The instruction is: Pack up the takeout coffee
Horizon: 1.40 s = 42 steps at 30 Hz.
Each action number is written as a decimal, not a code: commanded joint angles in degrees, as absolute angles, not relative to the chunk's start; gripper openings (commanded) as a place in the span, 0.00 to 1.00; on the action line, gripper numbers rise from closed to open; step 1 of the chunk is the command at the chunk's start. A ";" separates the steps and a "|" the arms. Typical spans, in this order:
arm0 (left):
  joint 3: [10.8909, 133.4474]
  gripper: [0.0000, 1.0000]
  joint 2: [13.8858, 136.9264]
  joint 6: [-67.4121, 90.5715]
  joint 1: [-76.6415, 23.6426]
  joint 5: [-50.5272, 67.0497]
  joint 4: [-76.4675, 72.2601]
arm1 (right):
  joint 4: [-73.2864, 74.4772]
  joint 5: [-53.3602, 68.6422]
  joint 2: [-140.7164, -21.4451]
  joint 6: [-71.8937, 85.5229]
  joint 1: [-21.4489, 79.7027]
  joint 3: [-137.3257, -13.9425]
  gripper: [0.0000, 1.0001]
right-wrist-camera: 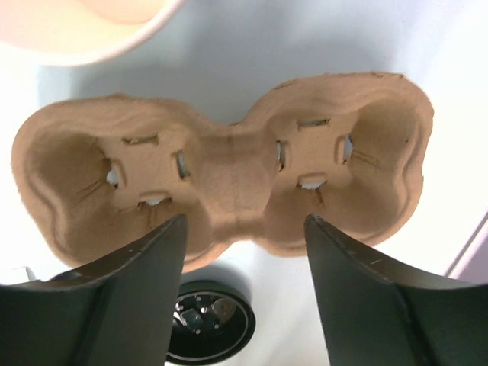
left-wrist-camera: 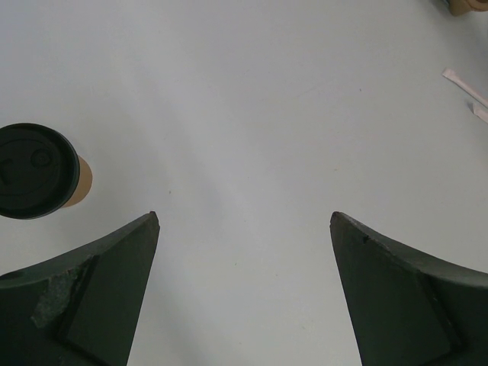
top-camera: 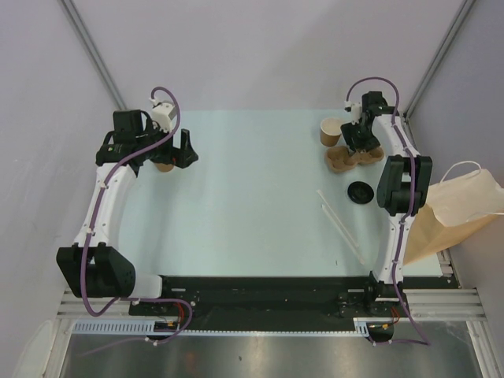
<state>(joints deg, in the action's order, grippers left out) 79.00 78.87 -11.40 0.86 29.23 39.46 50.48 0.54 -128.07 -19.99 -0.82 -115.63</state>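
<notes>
A kraft cup with a black lid (left-wrist-camera: 34, 171) stands at the far left, just left of my left gripper (left-wrist-camera: 244, 219), which is open and empty; from above the cup (top-camera: 164, 165) is partly hidden under that gripper (top-camera: 183, 151). A second kraft cup (top-camera: 332, 131), open and without a lid, stands at the far right; its rim (right-wrist-camera: 99, 23) shows in the right wrist view. Its black lid (top-camera: 361, 192) lies upside down on the table and also shows in the right wrist view (right-wrist-camera: 210, 324). My right gripper (right-wrist-camera: 244, 221) is open and hovers over the middle of the carrier.
The flat brown cardboard cup carrier (right-wrist-camera: 229, 171) lies empty beside the open cup, under the right gripper (top-camera: 358, 146). A brown paper bag with white handles (top-camera: 461, 209) stands at the table's right edge. Two pale stirrers (top-camera: 339, 222) lie right of centre.
</notes>
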 commanded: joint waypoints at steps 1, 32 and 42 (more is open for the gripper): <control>78.40 1.00 76.99 -10.46 0.53 30.85 37.71 | 50.54 3.78 -130.60 -18.37 -1.58 -119.70 0.70; 78.75 1.00 77.17 -9.49 0.53 30.76 37.27 | 50.01 6.33 -121.64 -15.56 1.58 -110.49 0.36; 77.35 0.99 76.38 -9.93 0.53 31.55 37.53 | 50.45 8.44 -110.85 -13.71 9.83 -100.39 0.36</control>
